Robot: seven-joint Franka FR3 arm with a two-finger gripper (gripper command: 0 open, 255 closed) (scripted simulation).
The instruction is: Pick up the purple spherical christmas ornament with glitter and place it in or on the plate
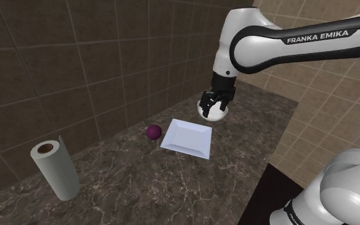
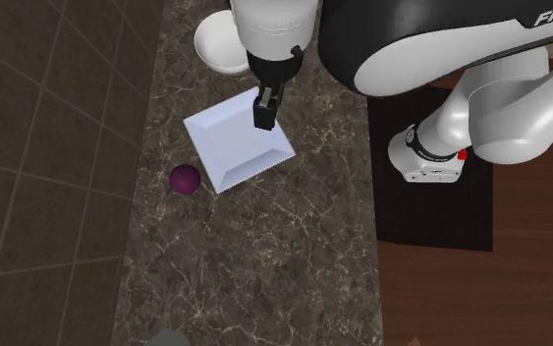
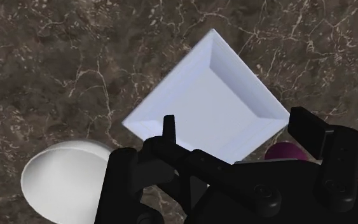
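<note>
A small dark purple ball ornament (image 1: 153, 131) rests on the dark marble counter, just off one edge of a white square plate (image 1: 187, 138). From above, the ornament (image 2: 185, 180) lies beside the edge of the plate (image 2: 238, 147) that faces the tiled wall. My black gripper (image 1: 213, 105) hangs well above the counter, over the plate's side toward a white bowl, open and holding nothing. Seen from overhead, the gripper (image 2: 263, 110) overlaps the plate. In the wrist view the fingers stand apart around the gripper (image 3: 236, 124), the plate (image 3: 209, 102) lies below, and the ornament (image 3: 284, 153) peeks out by one finger.
A white round bowl (image 2: 221, 44) stands on the counter beyond the plate. A grey paper towel roll (image 1: 55, 169) stands upright at the shoulder view's left. Brown tiled walls back the counter (image 1: 140, 185), and its front edge drops to a dark floor by the stand.
</note>
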